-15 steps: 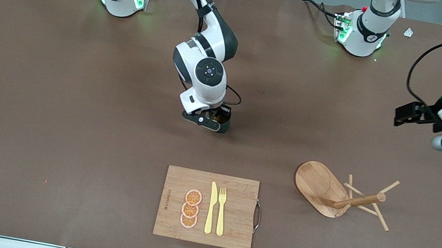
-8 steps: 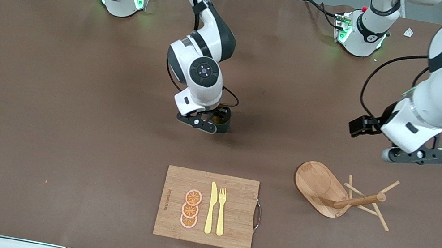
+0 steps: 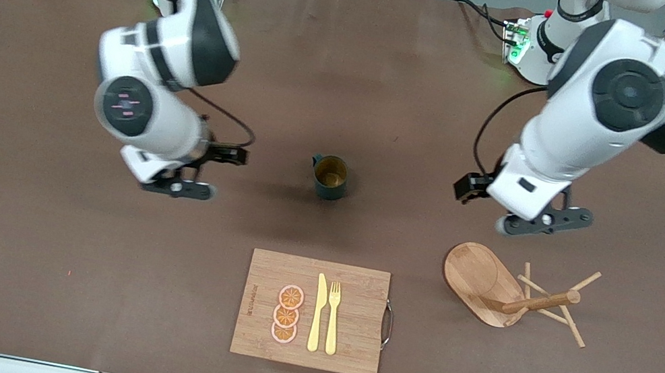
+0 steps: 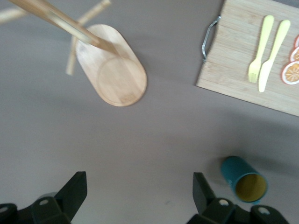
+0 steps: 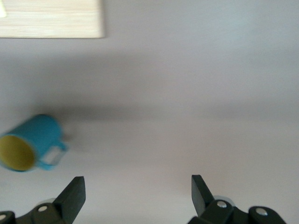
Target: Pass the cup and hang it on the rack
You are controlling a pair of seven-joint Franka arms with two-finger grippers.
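The cup (image 3: 330, 177) stands upright on the table, mouth up, between the two arms, farther from the front camera than the cutting board (image 3: 312, 313). Neither gripper touches it. The left gripper (image 3: 544, 221) hangs spread and empty above bare table near the rack (image 3: 509, 290), toward the left arm's end. The right gripper (image 3: 178, 186), also spread and empty, is toward the right arm's end. The left one looks better placed, being nearer the rack.

both claws (image 3: 177, 185) (image 3: 543, 225) open, aloft
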